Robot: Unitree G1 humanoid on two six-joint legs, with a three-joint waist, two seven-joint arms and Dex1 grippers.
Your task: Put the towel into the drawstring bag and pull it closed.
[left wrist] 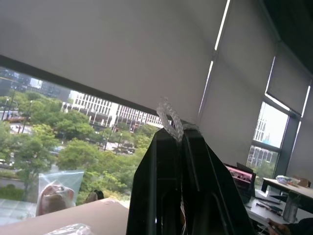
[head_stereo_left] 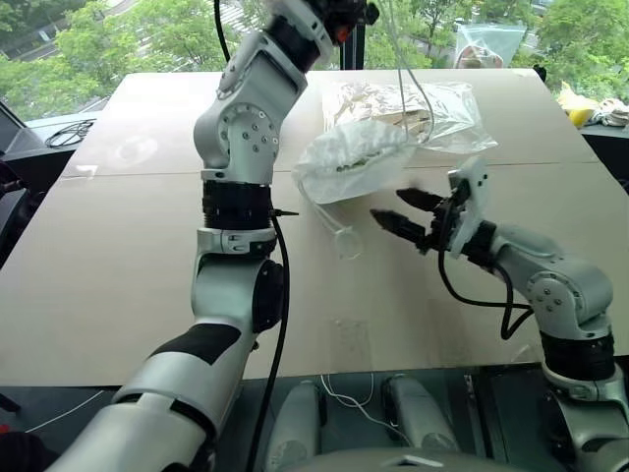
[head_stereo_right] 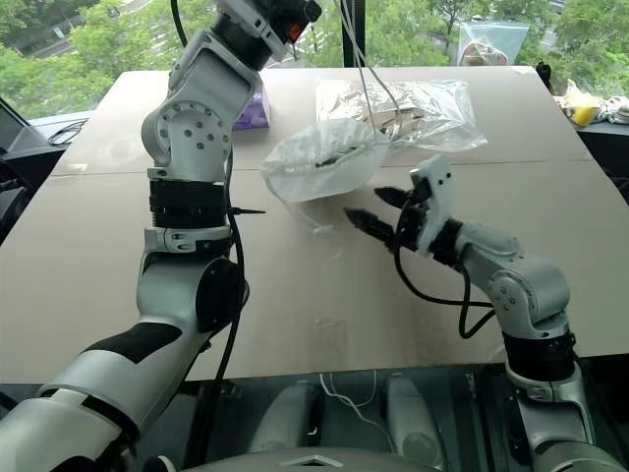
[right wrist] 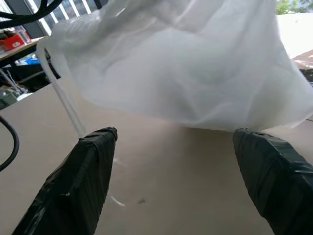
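Note:
The drawstring bag [head_stereo_left: 349, 157], milky and bulging, hangs tilted just over the middle of the tan table [head_stereo_left: 128, 265]. Its white cord [head_stereo_left: 401, 59] runs straight up from it. In the left wrist view my left gripper [left wrist: 180, 133] is shut on that braided cord [left wrist: 170, 120], high above the table. A second cord loop [head_stereo_left: 339, 231] trails onto the tabletop. My right gripper [head_stereo_left: 405, 212] stands open just right of the bag's lower edge and points at it, with nothing between its fingers [right wrist: 95, 147]. The towel is hidden; a pale bulk shows through the bag [right wrist: 195, 63].
A clear bag with brown cardboard pieces [head_stereo_left: 442, 108] lies right behind the drawstring bag. A purple packet [head_stereo_right: 254, 108] sits behind my left arm. Another clear bag [head_stereo_left: 488, 44] stands at the far edge, yellow items [head_stereo_left: 578, 103] lie at the right edge, and cables [head_stereo_left: 69, 133] at the left.

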